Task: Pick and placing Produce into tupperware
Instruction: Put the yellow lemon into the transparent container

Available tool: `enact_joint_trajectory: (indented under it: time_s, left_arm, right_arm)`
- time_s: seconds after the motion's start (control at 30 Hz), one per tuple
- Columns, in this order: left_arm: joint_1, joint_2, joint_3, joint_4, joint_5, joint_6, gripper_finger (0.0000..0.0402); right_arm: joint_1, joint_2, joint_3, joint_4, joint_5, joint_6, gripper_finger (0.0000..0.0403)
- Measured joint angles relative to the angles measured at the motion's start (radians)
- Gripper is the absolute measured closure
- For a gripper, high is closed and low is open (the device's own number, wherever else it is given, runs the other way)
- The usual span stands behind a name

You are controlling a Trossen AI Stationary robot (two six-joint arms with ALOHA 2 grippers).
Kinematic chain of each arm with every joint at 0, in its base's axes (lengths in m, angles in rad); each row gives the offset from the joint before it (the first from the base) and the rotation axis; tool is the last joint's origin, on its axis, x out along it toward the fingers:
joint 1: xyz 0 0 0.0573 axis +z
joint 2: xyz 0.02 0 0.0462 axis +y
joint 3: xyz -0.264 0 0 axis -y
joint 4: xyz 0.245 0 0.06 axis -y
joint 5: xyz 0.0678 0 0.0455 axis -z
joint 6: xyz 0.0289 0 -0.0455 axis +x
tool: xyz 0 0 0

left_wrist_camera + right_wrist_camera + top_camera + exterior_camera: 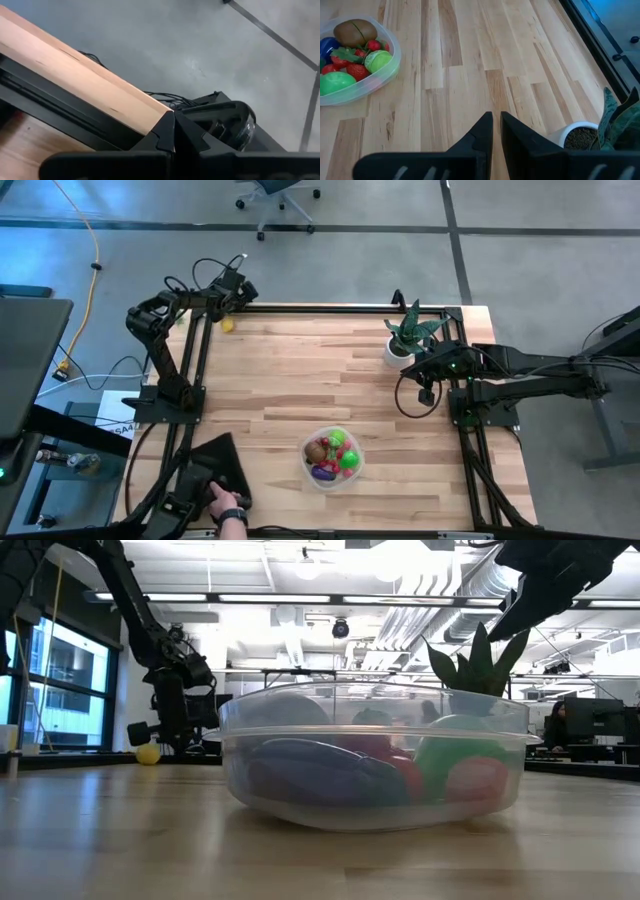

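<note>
The clear round tupperware (332,457) stands on the table near its front edge, right of the middle. It holds produce: a brown piece (354,31), green ones (335,82), small red ones and a purple one (310,770). One yellow piece (228,325) lies alone on the wood by the far left corner. My left gripper (244,286) is shut and empty above the table's far rail, just beyond that yellow piece. My right gripper (496,122) hangs shut and empty over the table's right side, near the pot.
A spiky green plant in a white pot (405,340) stands at the far right. A flat black rectangle (215,470) lies at the near left, with a person's hand (228,508) at its near edge. Bare wood spans the middle of the table (300,370).
</note>
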Motion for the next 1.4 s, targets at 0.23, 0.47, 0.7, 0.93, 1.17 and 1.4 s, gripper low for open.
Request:
enact_joint_trajectory:
  time_s: [0.23,0.47,0.7,0.93,1.17,1.4]
  left_arm:
    - [-0.017,-0.001,0.0,-0.004,0.05,0.046,0.0401]
    - [-0.017,-0.031,-0.003,-0.014,0.103,0.143,0.0401]
    - [-0.013,-0.093,-0.005,-0.019,0.107,0.235,0.0401]
    - [-0.023,-0.122,-0.003,-0.071,0.158,0.309,0.0401]
    - [-0.016,-0.148,-0.003,-0.155,0.079,0.42,0.0401]
    - [-0.034,-0.129,-0.003,-0.18,0.078,0.492,0.0401]
  right_arm:
    - [0.0,0.0,0.0,0.0,0.0,0.0,0.0377]
    - [0.0,0.0,0.0,0.0,0.0,0.0,0.0377]
    - [0.0,0.0,0.0,0.0,0.0,0.0,0.0377]
    - [0.0,0.0,0.0,0.0,0.0,0.0,0.0377]
    - [0.0,0.0,0.0,0.001,0.0,0.0,0.0377]
    - [0.0,0.0,0.0,0.001,0.0,0.0,0.0377]
